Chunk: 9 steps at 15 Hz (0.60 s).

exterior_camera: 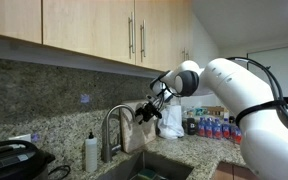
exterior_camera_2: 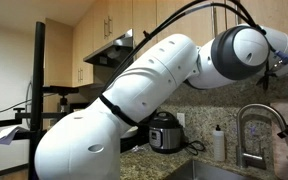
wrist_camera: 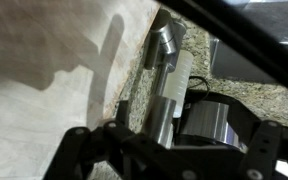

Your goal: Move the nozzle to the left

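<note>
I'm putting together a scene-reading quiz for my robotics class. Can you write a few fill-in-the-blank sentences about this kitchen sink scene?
1. The steel nozzle is arched like an upside-down letter ___.
2. The small soap bottle standing next to the nozzle is ___ in colour.
3. The cabinets above the counter have doors made of ___.

Missing words: U; white; wood.

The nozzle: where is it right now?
In an exterior view the nozzle arches over the sink, between the white soap bottle to its left in the picture and the claw to its right.
</note>
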Each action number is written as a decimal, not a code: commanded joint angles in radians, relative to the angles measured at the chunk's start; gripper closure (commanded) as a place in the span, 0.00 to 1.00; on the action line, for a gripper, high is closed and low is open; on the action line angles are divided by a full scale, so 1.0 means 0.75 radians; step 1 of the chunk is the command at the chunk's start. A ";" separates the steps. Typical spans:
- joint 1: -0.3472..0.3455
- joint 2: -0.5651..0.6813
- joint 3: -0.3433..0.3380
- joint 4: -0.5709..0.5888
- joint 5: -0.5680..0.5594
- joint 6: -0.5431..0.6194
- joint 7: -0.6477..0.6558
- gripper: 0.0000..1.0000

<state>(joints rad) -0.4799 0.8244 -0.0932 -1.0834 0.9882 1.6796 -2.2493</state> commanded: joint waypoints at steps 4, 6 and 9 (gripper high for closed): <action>-0.011 0.097 0.021 0.129 -0.010 -0.121 -0.010 0.00; -0.012 0.084 0.018 0.115 -0.016 -0.160 -0.031 0.00; -0.010 0.049 0.012 0.063 -0.020 -0.181 -0.056 0.00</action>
<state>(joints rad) -0.4806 0.8877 -0.0857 -1.0092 0.9861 1.5797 -2.2523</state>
